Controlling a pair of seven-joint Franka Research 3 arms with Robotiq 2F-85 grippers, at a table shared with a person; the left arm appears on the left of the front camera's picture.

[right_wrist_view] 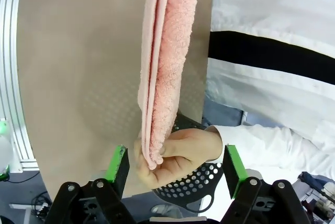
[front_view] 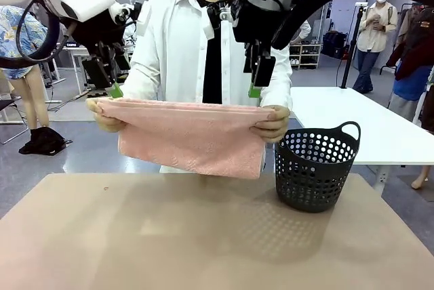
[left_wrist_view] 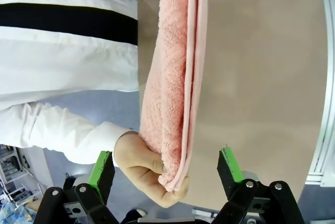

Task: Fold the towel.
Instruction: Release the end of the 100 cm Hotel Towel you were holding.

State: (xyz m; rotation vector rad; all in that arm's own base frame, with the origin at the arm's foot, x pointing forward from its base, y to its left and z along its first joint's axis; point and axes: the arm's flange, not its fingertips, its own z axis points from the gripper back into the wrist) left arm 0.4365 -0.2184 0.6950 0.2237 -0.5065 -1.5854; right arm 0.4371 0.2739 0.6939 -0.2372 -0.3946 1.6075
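The left jaws hang wide open at about ten o'clock in the front view, one green pad (front_view: 116, 91) just above the person's hand (front_view: 105, 117), which pinches a top corner of the towel (front_view: 190, 137). In the left wrist view the pads stand on either side of that corner, touching neither cloth nor hand. The towel (salmon-pink, doubled over) is held up at the far edge of the table (front_view: 169, 236), its top edge level. At about one o'clock the right jaws, also open, hang over the person's other hand (front_view: 273, 126) at the opposite corner, apart from it. A dark perforated basket (front_view: 315, 168) stands on the table at the towel's four o'clock.
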